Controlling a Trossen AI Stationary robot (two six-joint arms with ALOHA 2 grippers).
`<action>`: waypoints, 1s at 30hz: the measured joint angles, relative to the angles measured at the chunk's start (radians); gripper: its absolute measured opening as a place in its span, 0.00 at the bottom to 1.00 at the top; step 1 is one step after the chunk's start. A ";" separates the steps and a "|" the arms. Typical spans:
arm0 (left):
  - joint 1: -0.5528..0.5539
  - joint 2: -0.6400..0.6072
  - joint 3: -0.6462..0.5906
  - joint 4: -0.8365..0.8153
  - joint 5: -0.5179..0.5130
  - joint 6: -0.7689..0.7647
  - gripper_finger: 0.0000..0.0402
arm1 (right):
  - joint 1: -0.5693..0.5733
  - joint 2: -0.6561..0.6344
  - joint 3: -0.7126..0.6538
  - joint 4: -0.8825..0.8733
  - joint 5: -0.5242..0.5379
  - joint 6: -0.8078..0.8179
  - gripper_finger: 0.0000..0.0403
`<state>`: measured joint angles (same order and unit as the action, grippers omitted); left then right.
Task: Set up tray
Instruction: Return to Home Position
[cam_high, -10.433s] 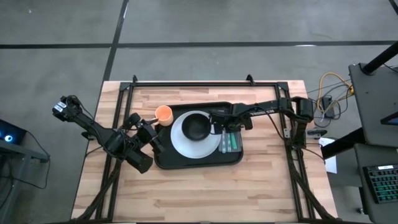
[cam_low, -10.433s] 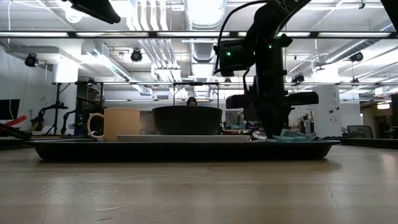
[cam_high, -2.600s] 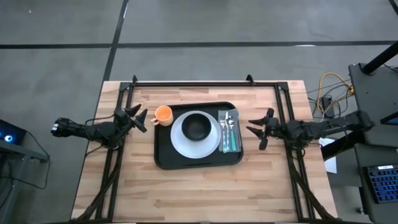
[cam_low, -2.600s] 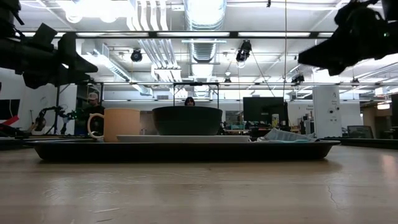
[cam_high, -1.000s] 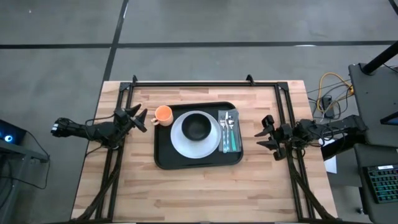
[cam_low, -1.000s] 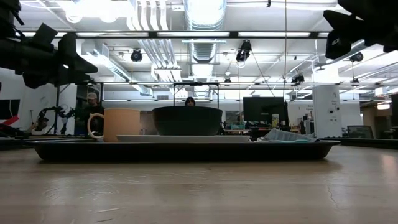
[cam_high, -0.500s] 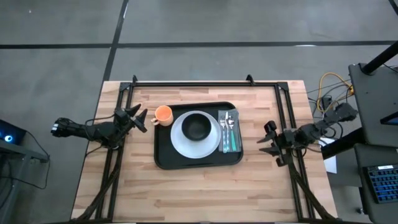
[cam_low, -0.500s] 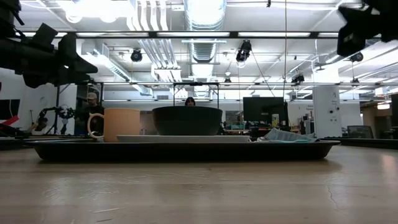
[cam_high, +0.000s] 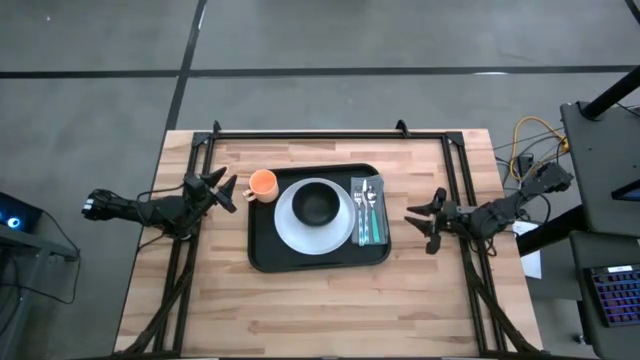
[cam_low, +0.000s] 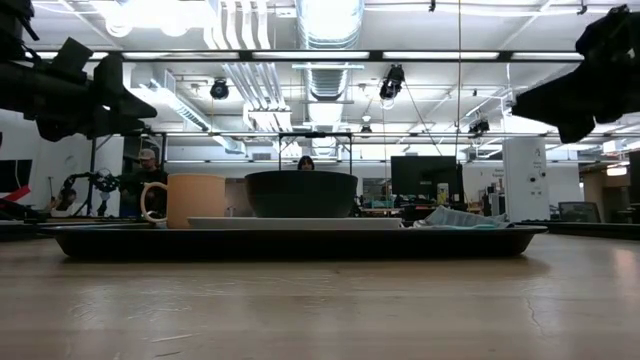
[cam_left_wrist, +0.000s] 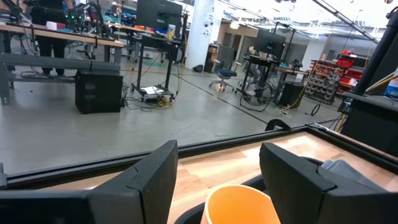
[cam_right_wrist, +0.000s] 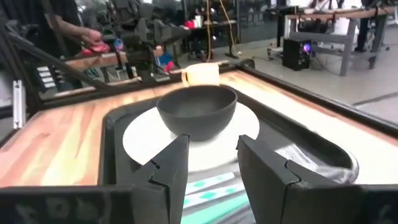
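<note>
Tray (cam_high: 310, 260) sits on the wooden worktop (cam_high: 300, 310), approx. midway btwn its L and R edges and closer to the edge far from the low cam. It lies flat, long axis running L–R, parallel to that far edge, short sides facing the two arms. Black, rounded corners, raised rim. Contents: white plate (cam_high: 288, 238) in the tray's centre w/ a dark bowl (cam_high: 318, 205) standing upright on it; can't tell if anything is in the bowl. Orange cup (cam_high: 263, 183) stands upright at the tray's far-L corner, just beside the plate, handle to the L. Grey napkin (cam_high: 374, 186) lies along the tray's R short side, beside the plate, w/ green cutlery (cam_high: 368, 228) side by side on top, pieces lying parallel to the short side, green handles toward the near edge. Left gripper (cam_high: 222, 188) hangs above the worktop near its L edge, off the tray, just beside the cup, fingers spread apart, nothing in them; it points at the cup. Right gripper (cam_high: 426, 224) hangs over the worktop btwn the tray's R short side and the R edge, apart from the tray, fingers likewise spread and empty, pointing toward the tray. Low view: a person (cam_low: 150, 175) in the room behind.
</note>
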<state>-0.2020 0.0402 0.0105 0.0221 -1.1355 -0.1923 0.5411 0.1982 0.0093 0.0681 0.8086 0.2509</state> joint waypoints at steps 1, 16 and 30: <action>0.000 0.000 0.000 0.000 0.000 0.000 0.52 | 0.000 0.000 0.000 -0.011 0.004 0.013 0.32; 0.000 0.000 0.000 0.000 0.000 -0.001 0.52 | -0.001 0.236 0.001 -0.021 0.093 0.170 0.32; 0.000 0.000 0.000 0.000 0.000 -0.001 0.52 | 0.000 0.361 0.001 -0.019 0.094 0.218 0.32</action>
<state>-0.2020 0.0402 0.0109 0.0223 -1.1358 -0.1928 0.5407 0.5594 0.0105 0.0486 0.9021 0.4685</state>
